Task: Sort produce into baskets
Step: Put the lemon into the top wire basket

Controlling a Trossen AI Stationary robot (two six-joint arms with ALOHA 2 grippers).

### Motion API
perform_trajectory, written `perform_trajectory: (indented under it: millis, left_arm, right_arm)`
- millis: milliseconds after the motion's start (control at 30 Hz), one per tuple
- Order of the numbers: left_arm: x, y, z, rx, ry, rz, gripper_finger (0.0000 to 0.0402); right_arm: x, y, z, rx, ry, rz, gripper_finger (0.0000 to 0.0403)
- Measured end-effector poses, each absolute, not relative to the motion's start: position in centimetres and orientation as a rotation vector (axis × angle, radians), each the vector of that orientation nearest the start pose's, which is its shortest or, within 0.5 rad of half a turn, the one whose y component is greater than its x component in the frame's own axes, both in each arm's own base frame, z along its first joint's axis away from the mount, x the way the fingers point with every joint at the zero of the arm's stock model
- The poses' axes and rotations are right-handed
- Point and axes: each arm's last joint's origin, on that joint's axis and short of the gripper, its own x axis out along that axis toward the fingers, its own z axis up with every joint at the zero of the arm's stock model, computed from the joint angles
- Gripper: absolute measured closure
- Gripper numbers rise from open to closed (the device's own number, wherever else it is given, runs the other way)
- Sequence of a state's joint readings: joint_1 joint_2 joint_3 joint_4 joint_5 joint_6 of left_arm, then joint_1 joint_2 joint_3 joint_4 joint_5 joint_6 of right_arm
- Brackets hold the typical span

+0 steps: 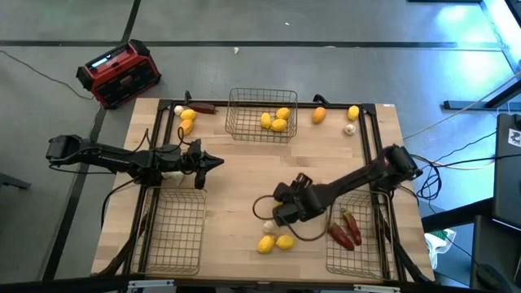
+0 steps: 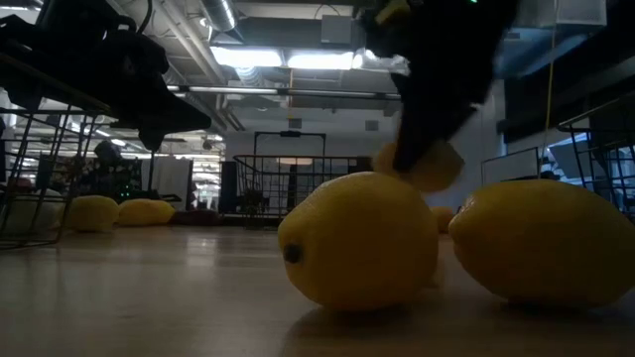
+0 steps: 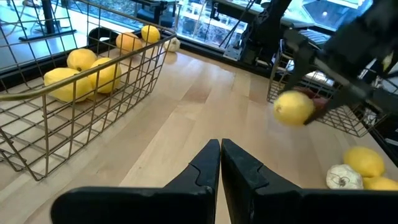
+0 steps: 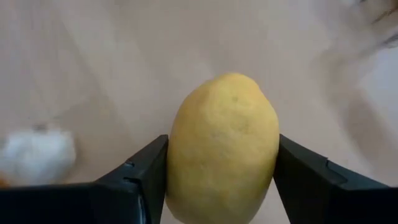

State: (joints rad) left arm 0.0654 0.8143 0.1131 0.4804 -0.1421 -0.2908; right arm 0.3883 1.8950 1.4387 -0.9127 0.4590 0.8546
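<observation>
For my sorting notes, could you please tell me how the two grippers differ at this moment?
The right gripper is clamped on a yellow lemon, lifted off the table; the left gripper is shut and empty. The right is near the table's front, the left by its left side. Both are dark, two-fingered.

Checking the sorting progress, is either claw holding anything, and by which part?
Right claw grips a yellow lemon across its middle, sides pinched. Left claw is shut, empty.

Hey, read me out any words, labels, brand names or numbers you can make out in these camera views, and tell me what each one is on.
No text can be read in any view.
The red-and-black box on the floor has a small lit panel, too small to read.
The lemons and wire baskets carry no labels.
Room behind the table in the low view: no legible signs.
</observation>
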Motion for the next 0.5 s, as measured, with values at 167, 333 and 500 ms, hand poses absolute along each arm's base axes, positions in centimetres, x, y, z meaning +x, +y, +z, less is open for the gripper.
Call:
perform_trajectory:
  millis: [167, 333, 500]
  left_arm:
    - [15.8, 1.4, 16.2, -0.282, 0.189, 0.237, 0.0389]
    - [15.8, 1.4, 16.2, -0.296, 0.189, 0.239, 0.0389]
    - [15.8, 1.4, 16.1, -0.304, 0.194, 0.241, 0.0389]
  right_arm:
    - [35.7, 10.4, 23.7, 0.077, 1.117, -0.591, 0.017]
    - [36.7, 6.9, 26.4, -0.034, 1.131, -0.628, 0.0169]
    - [37.6, 2.6, 28.7, -0.093, 1.13, -0.673, 0.0169]
